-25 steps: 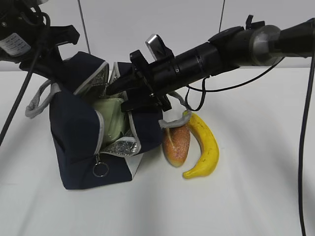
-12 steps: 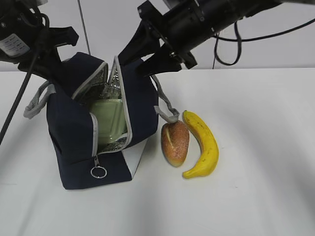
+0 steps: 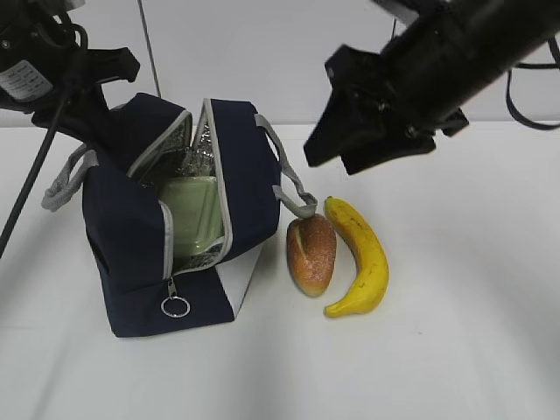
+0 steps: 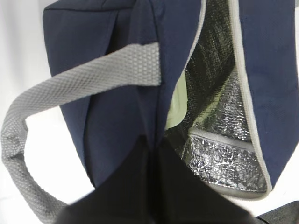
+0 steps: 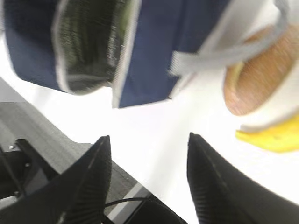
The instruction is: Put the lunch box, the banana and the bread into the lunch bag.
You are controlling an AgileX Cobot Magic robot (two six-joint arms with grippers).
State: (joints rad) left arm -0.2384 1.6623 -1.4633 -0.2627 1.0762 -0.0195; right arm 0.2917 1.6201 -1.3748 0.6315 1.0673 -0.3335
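The white table (image 3: 455, 350) carries everything, and the biggest thing on it is the lunch bag (image 3: 131, 254), navy with a white side panel, standing at about nine o'clock from the centre of the exterior view with its zipped mouth gaping and silver lining showing. The right arm (image 3: 472, 52) reaches in from two o'clock, and its right gripper (image 3: 350, 153) hangs in the air above the table, clear of the bag, at roughly twelve o'clock from the fruit; the right wrist view shows its two dark fingers (image 5: 88, 182) spread apart with nothing between them. The left arm (image 3: 52, 61) sits at ten o'clock, and the left gripper (image 4: 154, 186) is clenched on the navy rim fabric of the bag beside a grey handle (image 4: 70, 84), holding that side of the mouth. Inside the bag, standing on edge against the lining, is the lunch box (image 3: 192, 214), its pale green lid facing outward. The banana (image 3: 363, 258) lies on the table at four o'clock from the bag, curved around the bread (image 3: 311, 254), which rests just beside the bag's white panel, under a grey handle loop (image 3: 297, 203).
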